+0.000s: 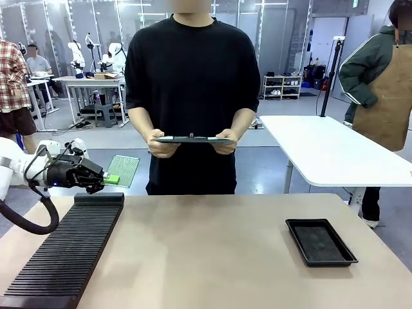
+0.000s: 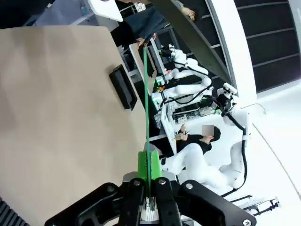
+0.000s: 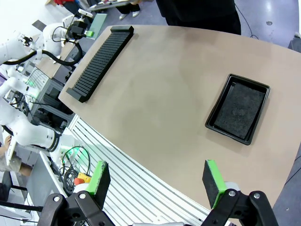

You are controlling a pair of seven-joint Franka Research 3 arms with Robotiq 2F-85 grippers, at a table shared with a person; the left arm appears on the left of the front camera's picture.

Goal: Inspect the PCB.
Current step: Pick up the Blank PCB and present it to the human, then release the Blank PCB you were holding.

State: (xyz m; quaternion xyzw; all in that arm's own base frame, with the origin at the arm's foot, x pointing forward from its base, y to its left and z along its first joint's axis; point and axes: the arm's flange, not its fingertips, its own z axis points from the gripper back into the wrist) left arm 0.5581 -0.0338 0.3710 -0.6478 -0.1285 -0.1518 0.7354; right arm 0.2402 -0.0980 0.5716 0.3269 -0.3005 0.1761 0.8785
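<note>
The PCB point(image 1: 123, 170), a thin green board with a fine dotted face, is held by one edge in my left gripper point(image 1: 108, 179), which is shut on it. It hangs over the table's far left corner, just beyond the end of the black slotted rack point(image 1: 64, 251). In the left wrist view the PCB point(image 2: 147, 108) runs edge-on as a thin green line up from between the green pads point(image 2: 155, 165). The right wrist view shows the PCB point(image 3: 98, 21) far off at top left. My right gripper point(image 3: 156, 181) stands open and empty above the table's near edge.
A person stands at the far side holding a flat clipboard point(image 1: 192, 139) level in both hands. A black tray point(image 1: 320, 241) lies on the right of the table, also the tray point(image 3: 240, 113) ahead of my right gripper. A white table point(image 1: 335, 154) stands behind.
</note>
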